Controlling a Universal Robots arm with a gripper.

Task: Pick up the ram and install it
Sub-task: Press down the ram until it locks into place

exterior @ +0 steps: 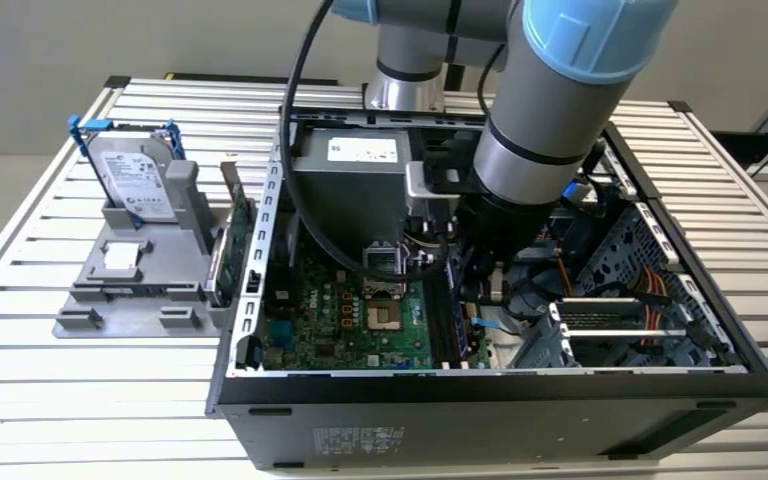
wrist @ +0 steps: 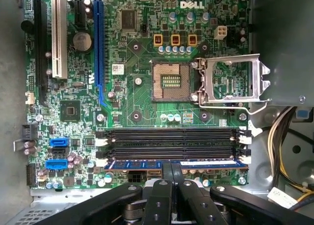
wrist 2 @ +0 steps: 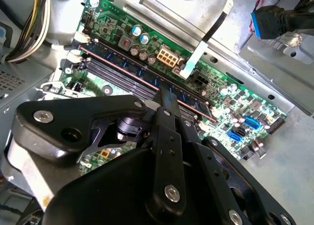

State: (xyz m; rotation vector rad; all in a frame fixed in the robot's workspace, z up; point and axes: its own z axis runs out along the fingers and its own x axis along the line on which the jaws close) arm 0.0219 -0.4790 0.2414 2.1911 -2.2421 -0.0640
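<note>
With the ram standing in the motherboard's outermost slot and the gripper right above it, fingers together on its top edge, seating well likely means pressing straight down, evenly, until both end latches close.

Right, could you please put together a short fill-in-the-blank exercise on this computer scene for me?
1. The ram sits in one of the board's ___ long memory slots.
2. The other memory slots are ___.
3. The metal lid beside the processor socket is flipped ___.
4. The claw meets the ram at its ___.

Missing words: four; empty; open; middle
</note>
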